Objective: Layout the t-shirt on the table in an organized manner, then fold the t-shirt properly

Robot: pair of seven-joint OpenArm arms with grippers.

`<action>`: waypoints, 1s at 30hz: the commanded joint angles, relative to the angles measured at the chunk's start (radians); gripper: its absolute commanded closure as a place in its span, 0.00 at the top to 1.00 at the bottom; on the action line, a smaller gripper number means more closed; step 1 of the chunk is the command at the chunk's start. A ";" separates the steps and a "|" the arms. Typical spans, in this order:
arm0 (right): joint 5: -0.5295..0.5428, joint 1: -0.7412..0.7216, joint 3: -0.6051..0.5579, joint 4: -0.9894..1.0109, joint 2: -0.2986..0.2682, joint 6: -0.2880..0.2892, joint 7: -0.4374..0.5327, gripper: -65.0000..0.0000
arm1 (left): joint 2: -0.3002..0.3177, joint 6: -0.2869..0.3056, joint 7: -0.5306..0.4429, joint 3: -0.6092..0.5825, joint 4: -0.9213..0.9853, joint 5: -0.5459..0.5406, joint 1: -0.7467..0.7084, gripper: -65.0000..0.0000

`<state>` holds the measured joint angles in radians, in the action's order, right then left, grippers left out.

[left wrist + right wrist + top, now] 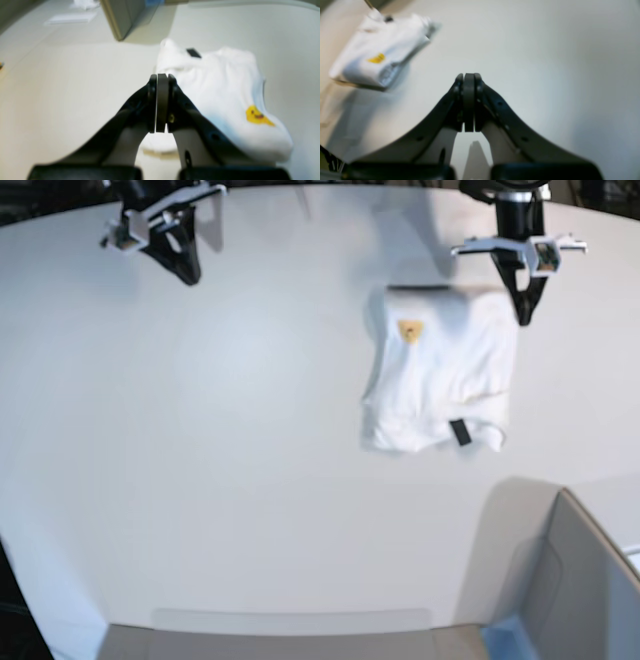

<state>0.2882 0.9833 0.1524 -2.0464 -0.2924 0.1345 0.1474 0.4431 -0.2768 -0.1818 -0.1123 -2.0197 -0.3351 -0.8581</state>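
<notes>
Both claws are pressed fully closed with nothing between their pads. In the base view the left gripper hangs at about one o'clock, its tip over the upper right edge of the t-shirt; the right gripper sits at eleven o'clock, well apart from the cloth.

Folded into a compact bundle, the t-shirt lies on the table right of centre. Its long axis runs twelve to six, with the small orange label at the twelve o'clock end and the black tag at the six o'clock end. A grey bin stands at five o'clock.
</notes>
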 commanded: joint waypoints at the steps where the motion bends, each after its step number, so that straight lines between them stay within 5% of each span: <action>1: 0.007 0.038 0.005 -0.018 0.000 0.009 0.047 0.00 | 0.007 0.000 -0.046 0.003 -0.019 0.015 -0.045 0.00; 6: -0.014 0.227 -0.017 -0.018 0.012 -0.072 0.136 0.00 | 0.007 -0.002 -0.077 0.003 -0.019 0.015 -0.229 0.00; 11: -0.244 0.326 -0.032 -0.004 0.009 -0.163 0.228 0.00 | 0.007 -0.016 -0.086 0.003 -0.016 0.015 -0.326 0.00; 18: -0.297 0.326 -0.043 0.129 0.003 -0.290 0.323 0.00 | 0.007 -0.189 -0.083 -0.149 0.029 0.129 -0.421 0.00; 23: -0.297 0.326 -0.176 0.309 -0.100 -0.353 0.469 0.00 | 0.007 -0.332 -0.091 -0.297 0.119 0.276 -0.418 0.00; 30: -0.297 0.326 -0.261 0.530 -0.133 -0.405 0.553 0.00 | 0.009 -0.364 -0.094 -0.313 0.210 0.288 -0.416 0.00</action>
<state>-0.0063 1.2858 -0.1116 -1.5143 -0.4175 -0.2657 0.6819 0.4492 -0.6281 -0.2501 -0.4248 -1.8034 -0.0555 -1.2518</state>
